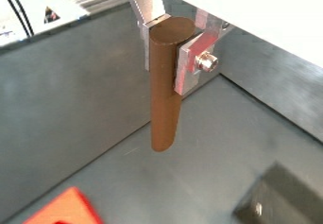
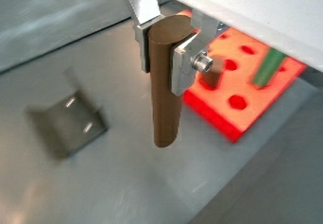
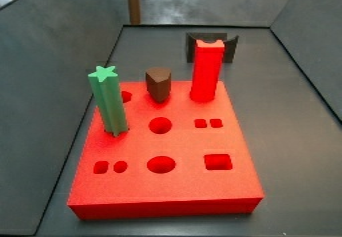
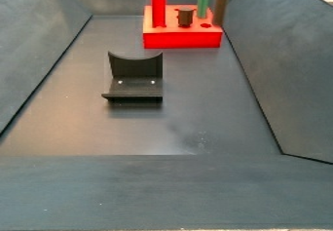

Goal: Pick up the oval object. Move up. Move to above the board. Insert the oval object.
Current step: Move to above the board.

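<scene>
My gripper (image 1: 171,41) is shut on the top of the oval object (image 1: 164,86), a tall dark brown rod that hangs upright between the silver fingers (image 1: 195,62). Both wrist views show this grip (image 2: 168,43). The rod (image 2: 167,86) hangs above the grey floor, beside the board (image 2: 233,86) and apart from it. The board is a thick red block with holes, seen in both side views (image 3: 160,166) (image 4: 182,38); only a corner shows in a wrist view (image 1: 66,211). I do not see the gripper in either side view.
On the board stand a green star-topped peg (image 3: 107,101), a short brown peg (image 3: 158,83) and a red peg (image 3: 205,69). The dark fixture (image 4: 134,77) stands on the floor near the board, also in a wrist view (image 2: 70,124). Sloped grey walls surround the floor.
</scene>
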Available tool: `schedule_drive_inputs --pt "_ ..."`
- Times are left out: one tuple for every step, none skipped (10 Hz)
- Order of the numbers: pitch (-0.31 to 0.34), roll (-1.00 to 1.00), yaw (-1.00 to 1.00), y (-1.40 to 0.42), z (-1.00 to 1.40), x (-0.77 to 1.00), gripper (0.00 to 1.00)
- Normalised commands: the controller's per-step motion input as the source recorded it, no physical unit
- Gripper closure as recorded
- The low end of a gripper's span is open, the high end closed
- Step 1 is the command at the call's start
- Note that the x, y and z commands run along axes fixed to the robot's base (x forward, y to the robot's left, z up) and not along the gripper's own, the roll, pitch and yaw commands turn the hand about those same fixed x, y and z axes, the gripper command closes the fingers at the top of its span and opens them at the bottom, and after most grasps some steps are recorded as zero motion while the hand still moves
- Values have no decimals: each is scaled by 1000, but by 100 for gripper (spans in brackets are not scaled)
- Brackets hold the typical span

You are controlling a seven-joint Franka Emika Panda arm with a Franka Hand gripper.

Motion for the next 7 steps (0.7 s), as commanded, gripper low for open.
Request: schedule_drive_inputs --pt "196 -12 -396 -1000 416 410 100" --pt "170 -32 -232 -1000 408 411 100" --pt "154 -21 -62 -1000 412 422 100" --pt "138 -26 -37 -1000 411 432 100" --pt "129 -3 -13 -1000 409 440 100" --pt "131 1 -2 -1000 413 467 100" --pt "138 7 8 -822 337 412 100"
